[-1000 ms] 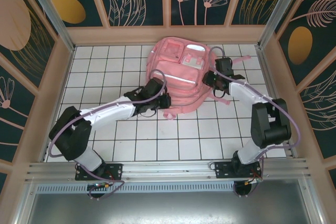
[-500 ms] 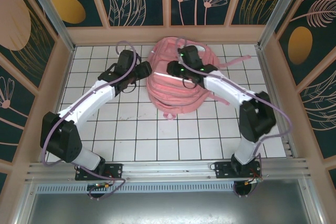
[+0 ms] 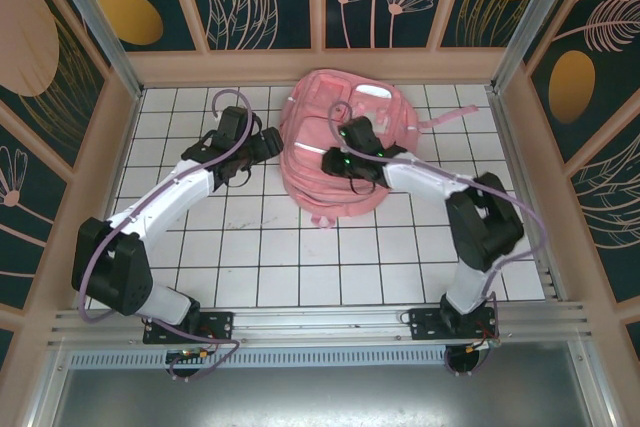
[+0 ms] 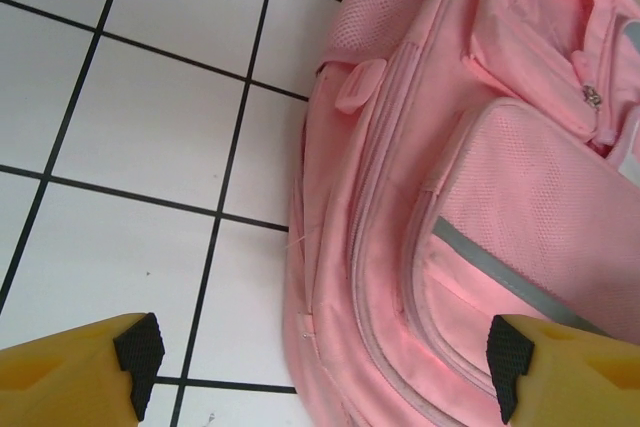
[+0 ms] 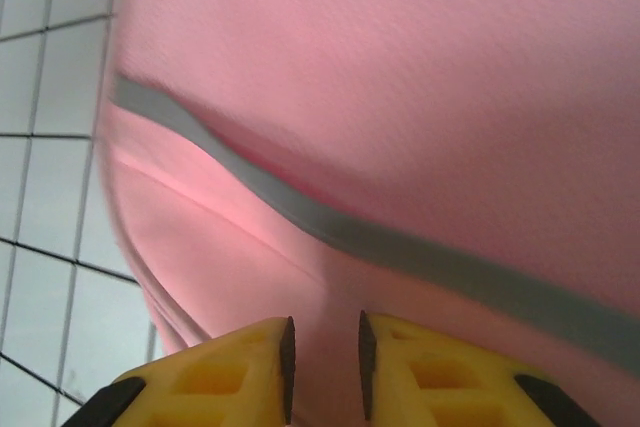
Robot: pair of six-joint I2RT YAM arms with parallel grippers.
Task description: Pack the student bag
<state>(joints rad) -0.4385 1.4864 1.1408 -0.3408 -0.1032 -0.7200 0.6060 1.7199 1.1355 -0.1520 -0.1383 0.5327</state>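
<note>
**Top external view.** The student bag (image 3: pixel 375 112) lies on the white tiled desk (image 3: pixel 260 247). The left hand (image 3: pixel 266 140) is high over the desk, with the bag's side just ahead of its fingertips. The right hand (image 3: pixel 328 161) is over the bag's front, with pink fabric directly beneath it.

**Left wrist view.** The left hand (image 4: pixel 325 357) is released, its yellow fingers spread wide and grasping nothing. One black pad (image 4: pixel 138 349) hangs over bare desk (image 4: pixel 150 127). The other pad (image 4: pixel 508 367) hangs over the bag's mesh front pocket. The student bag (image 4: pixel 400 197) lies ahead of this hand and to its right, and its side seam runs up between the two fingers. A grey strip (image 4: pixel 490 262) crosses the pocket just ahead of the right-side finger. A zip pull (image 4: pixel 595 97) sits farther ahead on the same side.

**Right wrist view.** The right hand (image 5: pixel 322 352) has its fingers drawn close, with only a narrow slit between them. Pink fabric shows in that slit, but I cannot tell whether it is pinched. The student bag (image 5: pixel 400 77) is close ahead of the fingertips. Its grey strip (image 5: pixel 400 247) slants across just beyond them. Desk tiles (image 5: pixel 45 197) show off to this hand's left.
</note>
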